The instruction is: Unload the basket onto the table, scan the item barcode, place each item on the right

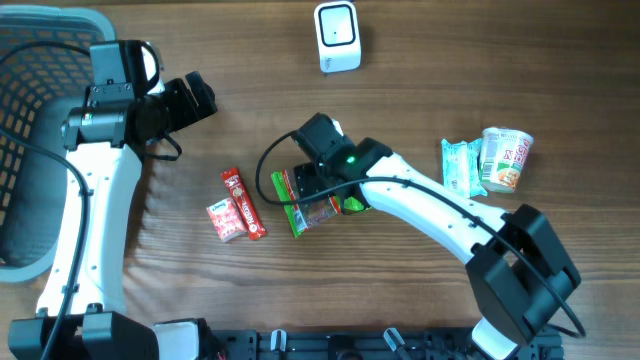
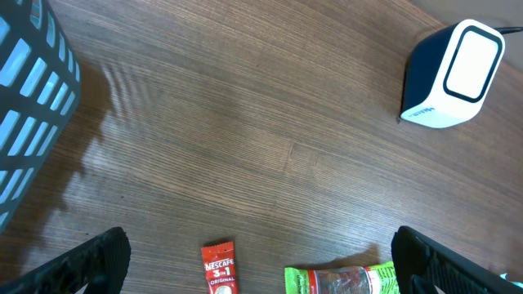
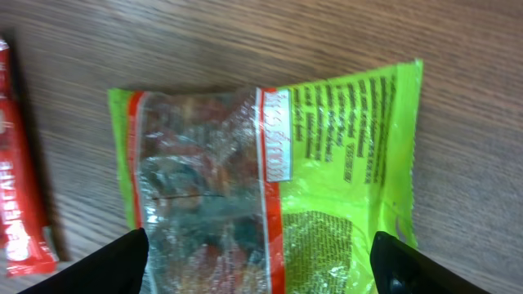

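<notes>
Between the right jaws, directly beneath them, the green snack packet (image 3: 327, 163) lies flat on the wooden surface (image 3: 245, 41), its printed side and a clear window facing up. The right jaws are spread wide and hold nothing. One dark fingertip (image 3: 114, 265) shows over each outer edge of the packet, and I cannot tell whether the tips touch the wrapper. Just outside one fingertip, a red coffee stick (image 3: 20, 163) lies alongside the packet without touching it. In the overhead view a small pale sachet (image 1: 223, 221) sits against that stick on the side away from the jaws.

The left jaws also stand fully apart with nothing between them, above bare surface and well away from the packet. Ahead of them, off toward one finger, the white and dark barcode scanner (image 2: 453, 73) stands with its pale window turned up and outward. Beyond the other finger is the wall of a blue-grey plastic basket (image 2: 33, 106). At the near edge of the left wrist view, between the two fingers, only the end of the red stick and one end of the green packet show.

From the right jaws the scanner is well apart, further up the surface. Back along the right arm (image 1: 440, 210), a noodle cup (image 1: 505, 160) and a pale blue-green packet (image 1: 458, 167) lie side by side, far from both sets of jaws.
</notes>
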Motion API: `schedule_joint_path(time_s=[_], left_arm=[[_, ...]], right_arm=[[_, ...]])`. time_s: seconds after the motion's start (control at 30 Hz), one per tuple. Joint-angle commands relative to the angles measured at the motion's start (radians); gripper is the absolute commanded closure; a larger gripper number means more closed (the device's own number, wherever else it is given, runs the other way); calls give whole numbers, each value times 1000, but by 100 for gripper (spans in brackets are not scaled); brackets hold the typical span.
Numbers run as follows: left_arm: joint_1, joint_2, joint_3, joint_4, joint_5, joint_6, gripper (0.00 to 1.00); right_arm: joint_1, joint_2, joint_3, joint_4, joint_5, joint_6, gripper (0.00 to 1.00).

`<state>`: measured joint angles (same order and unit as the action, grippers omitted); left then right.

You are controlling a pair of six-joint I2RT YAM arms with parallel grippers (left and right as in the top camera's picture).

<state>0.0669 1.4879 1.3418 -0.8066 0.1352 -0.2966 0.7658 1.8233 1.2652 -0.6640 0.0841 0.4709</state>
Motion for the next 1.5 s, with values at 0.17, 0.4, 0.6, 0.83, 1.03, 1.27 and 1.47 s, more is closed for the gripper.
schedule_joint_path(time_s=[0.17,0.4,0.6,0.83,1.03,1.27,1.47], left_arm=[[7,-7,6,3,-3,13,0],[7,-7,6,3,-3,13,0],[7,-7,6,3,-3,13,0],[7,-7,6,3,-3,13,0],[7,-7,6,3,-3,13,0],[7,-7,6,3,-3,13,0],[7,-7,6,3,-3,13,0]], right_arm=[[1,135,-15,77,-8,-12,9],[1,227,-15,91,-7,-26,0],[1,293,-15,95,-12,-23,18],[-33,252,31,10,-62,-30,96],[-74,80,72,-71,-138,-136,2],[-69,93,15,-72,23,1,0],[-56,203,-18,36,-16,-39,0]])
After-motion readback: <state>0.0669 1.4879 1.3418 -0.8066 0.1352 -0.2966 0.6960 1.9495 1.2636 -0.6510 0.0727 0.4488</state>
